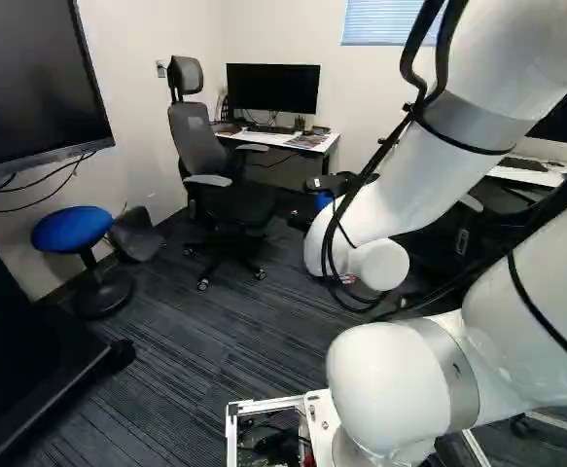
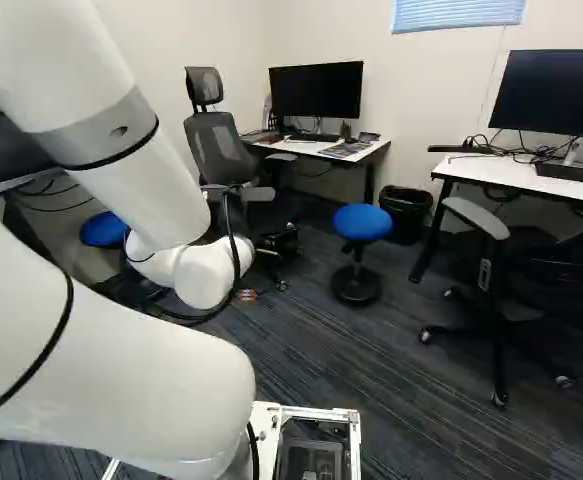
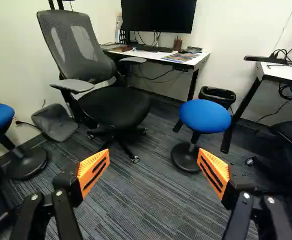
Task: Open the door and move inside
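Judging from the room around me, the task looks far along: I seem to be inside, with the way in probably dealt with. The door itself shows in none of my views, so I cannot tell where it is, or whether it stands open or shut. My hand is spread wide, its two orange pads well apart with nothing between them, and it touches no handle.

Ahead, an office chair stands on the carpet near the front edge of a white tabletop. One blue stool is near that tabletop's right end, a bin just behind it; another blue stool stands by the carpet's edge along the side wall. These are a room's furnishings, which is why I take the entering as mostly done.

What may be left is a short roll forward, if my base is not fully through; I cannot confirm that from here. Any such move should be slow, since the chair and the nearer stool could catch my arm.
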Motion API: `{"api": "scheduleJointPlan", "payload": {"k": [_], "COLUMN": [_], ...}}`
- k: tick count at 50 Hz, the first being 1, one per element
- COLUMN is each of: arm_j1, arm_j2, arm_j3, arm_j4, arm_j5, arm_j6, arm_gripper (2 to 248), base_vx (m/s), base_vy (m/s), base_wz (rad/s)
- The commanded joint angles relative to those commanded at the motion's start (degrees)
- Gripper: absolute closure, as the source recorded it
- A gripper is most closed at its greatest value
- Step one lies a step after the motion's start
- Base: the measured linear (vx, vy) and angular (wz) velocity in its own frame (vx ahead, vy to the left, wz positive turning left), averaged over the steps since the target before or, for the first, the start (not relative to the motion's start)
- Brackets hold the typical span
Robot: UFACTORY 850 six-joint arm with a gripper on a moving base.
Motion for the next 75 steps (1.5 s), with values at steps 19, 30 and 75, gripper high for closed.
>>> {"api": "scheduleJointPlan", "payload": {"k": [19, 30, 75], "arm_j1": [0.00, 0.00, 0.00], "arm_j2": [0.00, 0.00, -2.65], "arm_j3": [0.00, 0.00, -2.26], "arm_j4": [0.00, 0.00, 0.00], "arm_j5": [0.00, 0.00, 0.00], "arm_j6": [0.00, 0.00, 0.00], "arm_gripper": [3, 3, 3], "base_vx": [0.178, 0.177, 0.042], "base_vy": [0.002, 0.005, 0.002], "base_wz": [0.006, 0.003, 0.001]}}
